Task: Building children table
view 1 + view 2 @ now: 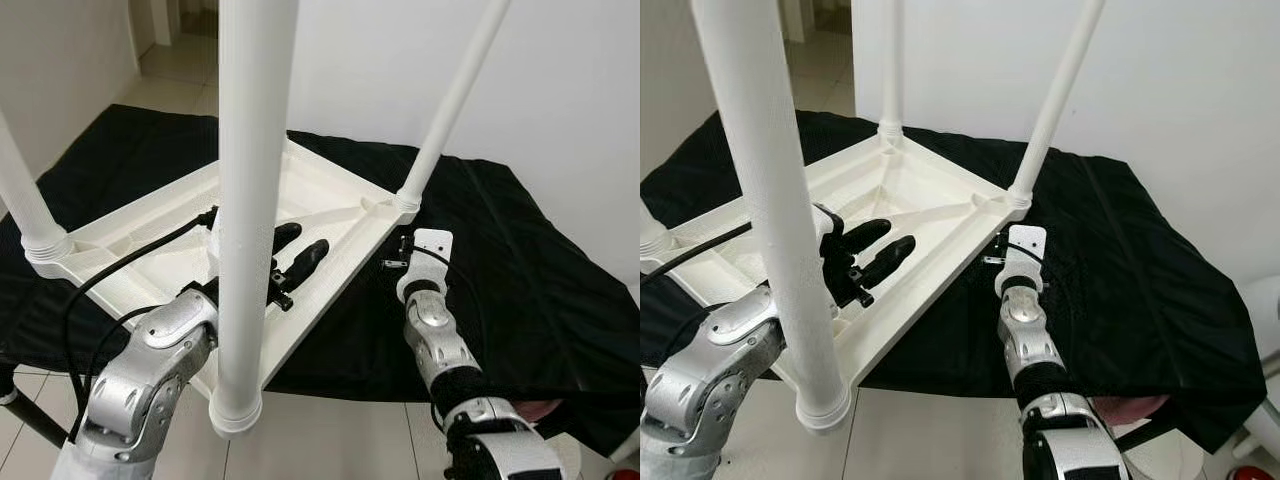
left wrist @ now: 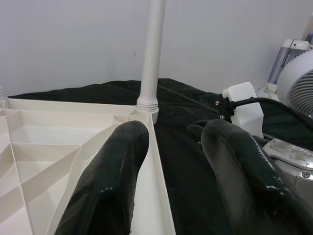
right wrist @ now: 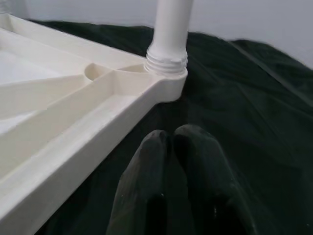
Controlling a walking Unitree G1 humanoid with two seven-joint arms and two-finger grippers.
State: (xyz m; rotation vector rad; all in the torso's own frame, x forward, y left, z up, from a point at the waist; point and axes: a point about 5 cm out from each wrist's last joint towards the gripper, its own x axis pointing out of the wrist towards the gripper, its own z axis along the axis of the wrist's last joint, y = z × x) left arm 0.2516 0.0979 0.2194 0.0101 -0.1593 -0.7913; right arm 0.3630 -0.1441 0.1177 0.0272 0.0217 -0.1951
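Item: children's table, inverted, under assembly; entries running near to far.

1. Near leg [image 1: 245, 200]: standing upright in the nearest corner socket of the white tabletop [image 1: 930, 200], whose corner is overhanging the edge of the black cloth [image 1: 1120, 260] above the tiled floor [image 1: 330, 440]. Risk: the overhang is leaving this corner unsupported, so a downward push on the leg could be tipping the whole piece off toward the floor.

2. Left pincer [image 1: 872, 250]: hovering over the ribbed underside just behind the near leg, fingers [image 2: 115, 171] standing moderately apart and holding nothing. Risk: its cable [image 1: 120, 265] is trailing across the tabletop rim and could be snagging as the arm turns; a swing of the arm could also be knocking the leg askew if its thread is not fully home, which cannot be told from here.

3. Right pincer [image 3: 171, 171]: lying low over the black cloth just beside the tabletop's right edge, fingers pressed together and empty. Risk: pushing sideways here could be sliding the tabletop on the loose cloth rather than steadying it.

4. Right corner leg [image 1: 455, 100]: seated in its socket beyond the right pincer, leaning slightly outward in the head views.

5. Far leg [image 1: 891, 60] and left leg [image 1: 20, 190]: both standing in their corners.
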